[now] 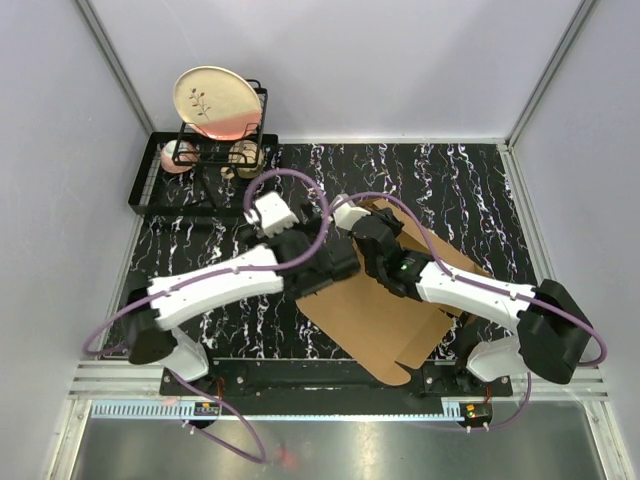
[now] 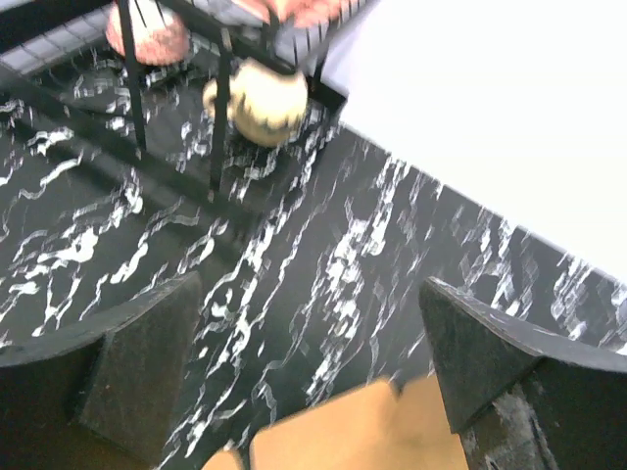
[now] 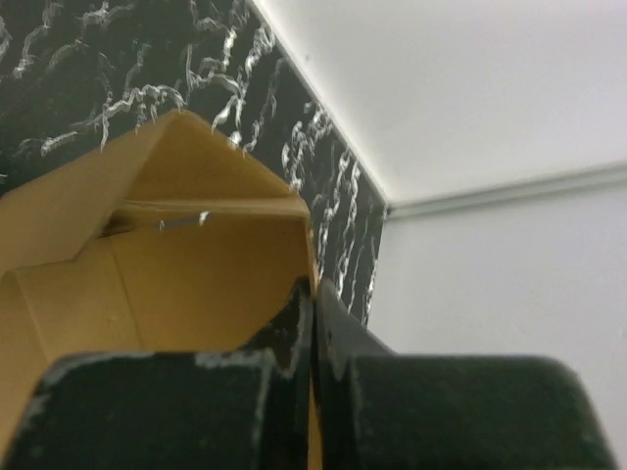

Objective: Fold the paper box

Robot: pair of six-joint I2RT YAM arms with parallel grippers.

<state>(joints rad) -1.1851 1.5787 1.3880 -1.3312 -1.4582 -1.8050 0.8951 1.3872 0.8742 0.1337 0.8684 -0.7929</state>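
Note:
The paper box (image 1: 385, 320) is a brown die-cut cardboard sheet lying on the marbled table, with its far part raised. My right gripper (image 1: 362, 232) is shut on an upright cardboard flap (image 3: 225, 264) at the sheet's far end; the flap's edge runs between the fingers (image 3: 284, 343). My left gripper (image 1: 325, 262) is open, hovering over the sheet's left edge; a corner of the cardboard (image 2: 362, 431) shows low between its fingers (image 2: 147, 362), not gripped.
A black dish rack (image 1: 205, 165) with a cream plate (image 1: 215, 100) and small bowls stands at the back left, also seen in the left wrist view (image 2: 176, 88). White walls enclose the table on three sides. A metal rail runs along the near edge.

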